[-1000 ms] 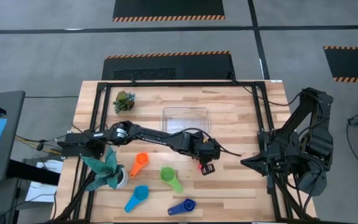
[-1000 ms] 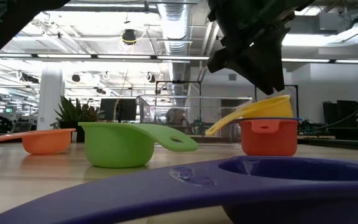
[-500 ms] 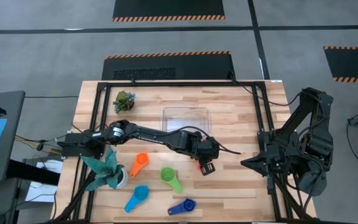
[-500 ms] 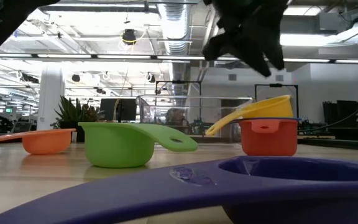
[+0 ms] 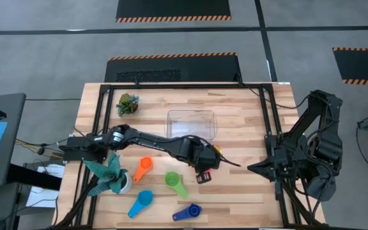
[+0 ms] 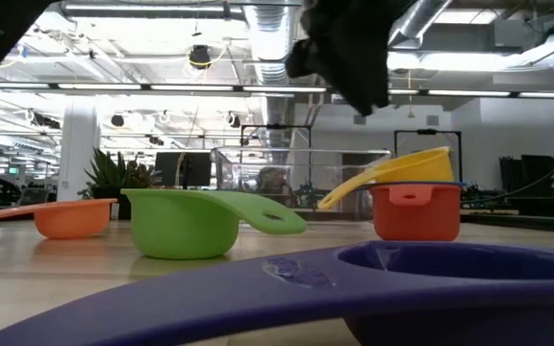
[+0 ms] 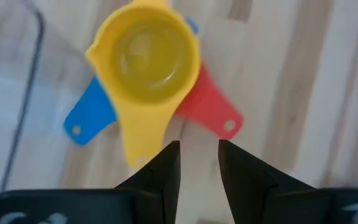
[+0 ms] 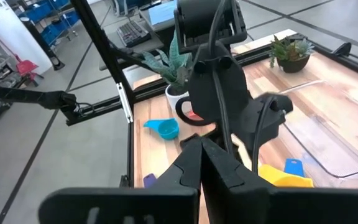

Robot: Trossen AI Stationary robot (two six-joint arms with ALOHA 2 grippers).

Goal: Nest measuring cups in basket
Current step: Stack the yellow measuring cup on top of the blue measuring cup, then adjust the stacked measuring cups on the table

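Currently left gripper [image 7: 199, 163] hovers empty, jaws slightly parted, above the yellow measuring cup [image 7: 145, 53] stacked on red cup [image 7: 213, 113] and blue cup [image 7: 91, 113] on the worktop [image 5: 248, 121] outside the basket [image 5: 191, 122]; off-centre regrasp could topple the stack.

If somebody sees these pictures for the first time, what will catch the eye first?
Probably the long left arm stretched across the table, its gripper empty above the wood near the green cup. Next, the stack just beside it: a yellow cup sitting on red and blue ones, in front of the clear basket. The right arm waits folded at the table's right edge.
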